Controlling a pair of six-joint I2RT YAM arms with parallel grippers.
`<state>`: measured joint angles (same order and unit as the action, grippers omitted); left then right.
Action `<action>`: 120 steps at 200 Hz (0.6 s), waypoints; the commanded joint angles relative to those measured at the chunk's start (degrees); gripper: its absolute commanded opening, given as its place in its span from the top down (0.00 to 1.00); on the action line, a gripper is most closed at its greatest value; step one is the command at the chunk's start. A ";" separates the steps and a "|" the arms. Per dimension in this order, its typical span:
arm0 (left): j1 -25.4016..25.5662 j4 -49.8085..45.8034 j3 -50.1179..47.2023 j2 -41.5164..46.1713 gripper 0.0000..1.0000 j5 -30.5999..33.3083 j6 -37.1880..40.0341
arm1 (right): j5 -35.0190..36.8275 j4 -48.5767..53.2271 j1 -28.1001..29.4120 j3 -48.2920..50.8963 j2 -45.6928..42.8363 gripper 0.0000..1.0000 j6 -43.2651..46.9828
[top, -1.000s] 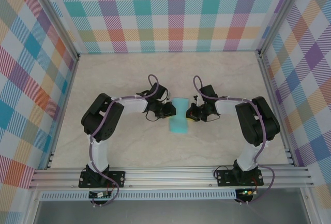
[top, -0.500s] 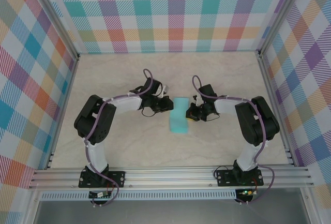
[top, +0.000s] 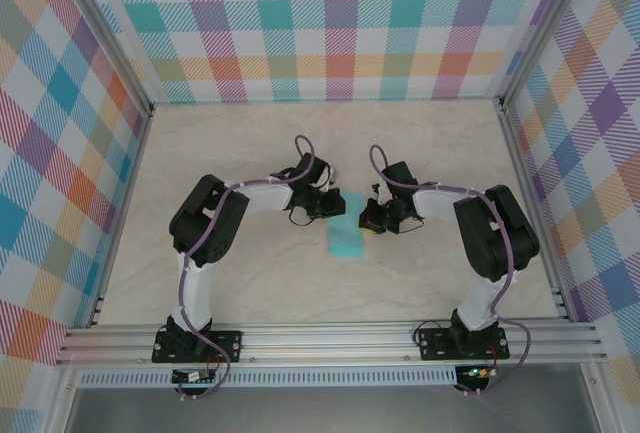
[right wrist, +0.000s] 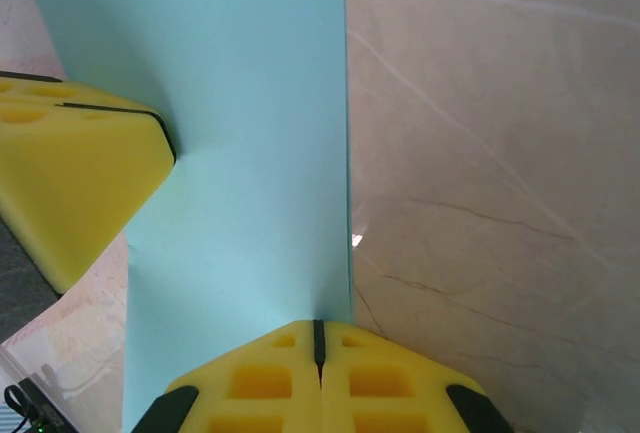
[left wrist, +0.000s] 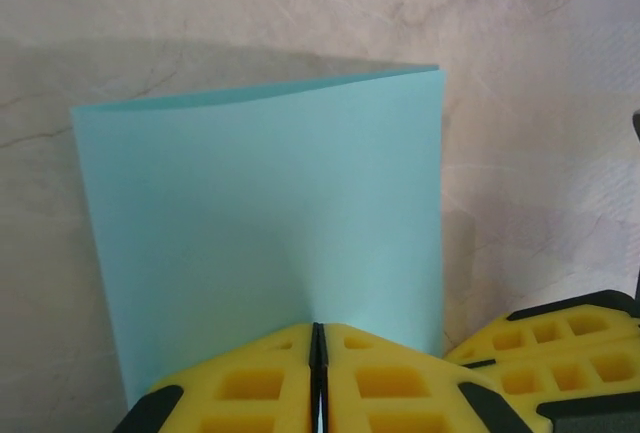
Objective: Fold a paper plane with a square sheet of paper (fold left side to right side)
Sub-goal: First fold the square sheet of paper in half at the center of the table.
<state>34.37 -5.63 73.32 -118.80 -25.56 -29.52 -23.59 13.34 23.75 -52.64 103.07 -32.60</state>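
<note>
Where the pale marbled desk (top: 200, 153) spreads between checked walls (top: 340, 23), both black arms bend inward to its middle. The turquoise paper (top: 348, 241), a folded rectangle, sits there between them. The left pincer (left wrist: 318, 338) has its yellow fingers (left wrist: 250, 383) pressed together on the middle of the sheet. The right pincer (right wrist: 320, 333) is clamped on one edge.

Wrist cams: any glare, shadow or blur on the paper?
Left wrist: paper sharp, evenly lit, soft shadow on the table around its edges. Right wrist: no glare on the paper, one small glint on the table beside it.
</note>
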 commanded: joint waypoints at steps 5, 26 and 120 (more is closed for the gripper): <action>-1.64 0.08 0.34 -0.95 0.89 7.84 -0.74 | 9.18 7.08 0.70 2.27 4.19 1.00 1.68; -2.78 0.71 1.05 -1.20 0.88 8.47 -1.52 | 9.27 7.12 0.69 2.31 4.21 1.00 1.78; -8.06 -0.36 9.38 -6.79 0.87 7.33 -2.08 | 8.65 6.61 0.78 2.72 3.91 1.00 1.66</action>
<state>28.67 -5.87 80.71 -123.24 -21.78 -31.07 -23.03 13.61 24.03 -52.84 103.07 -32.08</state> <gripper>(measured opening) 0.128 0.044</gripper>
